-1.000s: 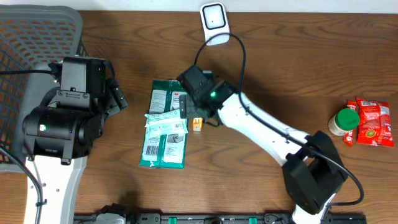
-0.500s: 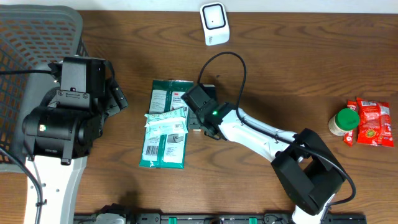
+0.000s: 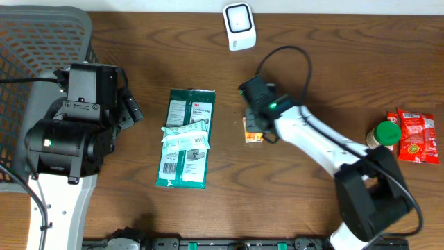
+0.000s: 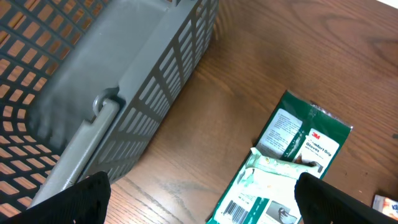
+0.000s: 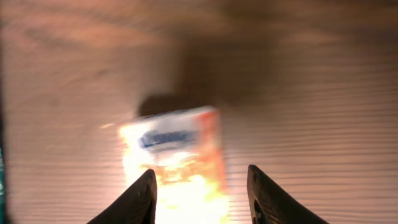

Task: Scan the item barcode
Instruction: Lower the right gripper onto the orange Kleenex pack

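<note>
Item: small orange box [image 5: 174,155], which we find clamped between the fingers of the right tool [image 5: 200,174], over the bench [image 3: 333,62]. White scanner [image 3: 239,26]: well apart from that tool. Left tool [image 4: 202,183]: spread wide, empty, a green packet [image 4: 292,168] and grey basket [image 4: 93,74] before it

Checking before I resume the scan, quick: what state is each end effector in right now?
Left end effector: open, holding nothing.
Right end effector: closed on the small orange box, though the wrist view is blurred.
</note>
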